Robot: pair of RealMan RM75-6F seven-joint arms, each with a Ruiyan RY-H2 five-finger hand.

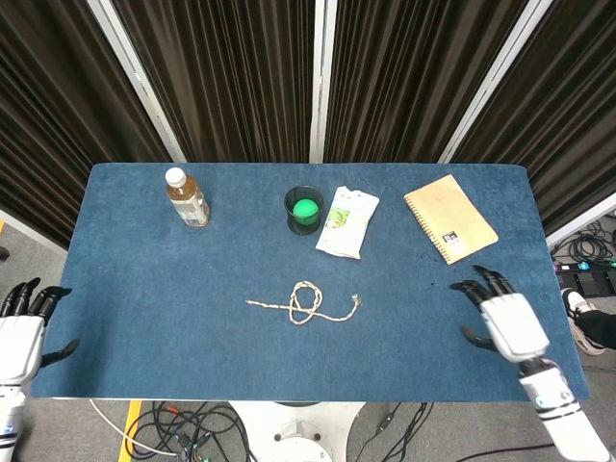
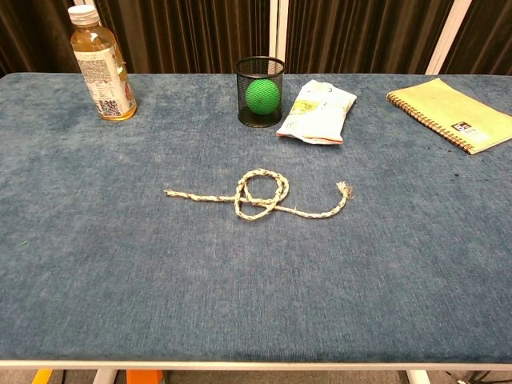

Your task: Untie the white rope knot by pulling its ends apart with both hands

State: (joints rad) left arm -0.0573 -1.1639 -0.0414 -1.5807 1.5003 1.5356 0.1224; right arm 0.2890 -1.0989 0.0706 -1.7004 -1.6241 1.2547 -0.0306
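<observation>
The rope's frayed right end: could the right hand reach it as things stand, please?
Probably yes. The right hand is open over the table, and only bare blue cloth lies between it and the rope; the notebook sits farther back.

Matt blue cloth table (image 2: 96,264), rough twisted rope (image 2: 260,196), black wire-mesh cup (image 2: 260,76), clear plastic bottle (image 2: 102,68)

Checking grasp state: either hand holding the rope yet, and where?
Nothing held. Left hand and right hand are both open, apart from the rope.
</observation>
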